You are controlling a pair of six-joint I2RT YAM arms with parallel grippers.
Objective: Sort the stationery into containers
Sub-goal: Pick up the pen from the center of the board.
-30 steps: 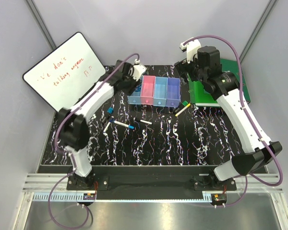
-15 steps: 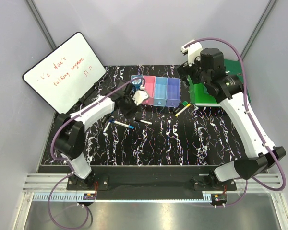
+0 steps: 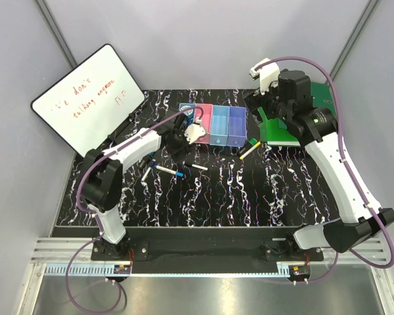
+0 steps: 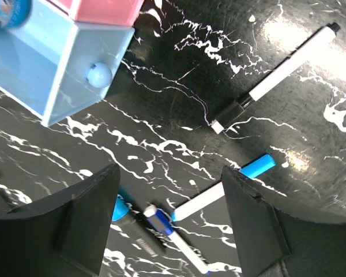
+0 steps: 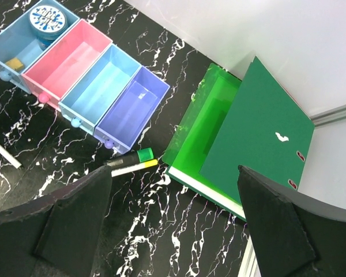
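The left hand (image 4: 168, 173), wide open and empty, hung over the worktop (image 4: 179, 104) just beside the blue bin (image 4: 52, 75), the cyan-capped marker (image 4: 219, 191) lying below, nearer one finger, its long axis slanting almost finger to finger, not across the gap.
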